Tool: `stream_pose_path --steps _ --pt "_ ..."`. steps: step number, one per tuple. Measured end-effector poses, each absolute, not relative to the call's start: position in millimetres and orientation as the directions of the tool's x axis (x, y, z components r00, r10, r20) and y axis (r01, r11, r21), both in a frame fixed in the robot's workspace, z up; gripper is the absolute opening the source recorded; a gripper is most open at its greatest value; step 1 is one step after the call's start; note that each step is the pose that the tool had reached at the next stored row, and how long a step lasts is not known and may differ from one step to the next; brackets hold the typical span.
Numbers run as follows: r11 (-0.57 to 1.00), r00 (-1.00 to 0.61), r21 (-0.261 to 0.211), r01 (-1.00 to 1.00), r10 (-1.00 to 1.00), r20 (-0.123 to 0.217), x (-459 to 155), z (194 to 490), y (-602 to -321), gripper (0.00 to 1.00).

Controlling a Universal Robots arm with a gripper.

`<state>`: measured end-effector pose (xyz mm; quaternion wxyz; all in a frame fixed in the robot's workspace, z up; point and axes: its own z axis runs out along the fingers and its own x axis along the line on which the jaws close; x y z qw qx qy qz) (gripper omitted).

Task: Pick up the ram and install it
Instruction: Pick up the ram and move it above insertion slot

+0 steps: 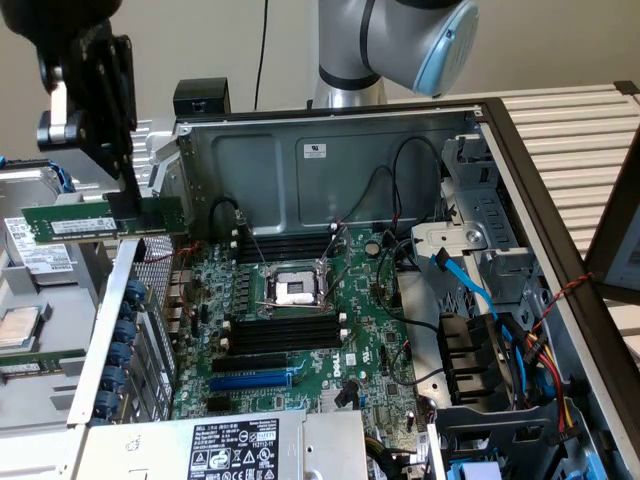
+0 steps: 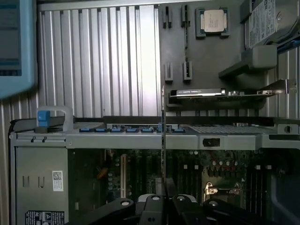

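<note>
At the exterior view's upper left, I see the gripper [image 1: 127, 206] hanging over the side wall of the open computer case [image 1: 330, 150], its fingers clamped on the ram [image 1: 95, 222]. The green stick is held level in the air, gripped near its middle, with a white sticker [image 1: 80, 226] on its face. It is clear of the motherboard [image 1: 300, 400] and well apart from the black memory slots [image 1: 285, 333] that flank the CPU socket [image 1: 297, 290]; those slots look unfilled. The blue expansion slot [image 1: 250, 381] lies nearer the camera. On the wrist view I read the ram [image 2: 162, 140] edge-on, a thin line rising from the gripper [image 2: 163, 199] across the case rim.
</note>
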<state>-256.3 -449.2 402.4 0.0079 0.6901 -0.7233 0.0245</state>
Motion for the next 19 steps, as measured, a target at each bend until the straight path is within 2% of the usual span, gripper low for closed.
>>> stream_pose_path --steps 19 --pt "0.045 -0.046 -0.025 -0.999 -0.998 0.044 -172 403 -458 0.12"
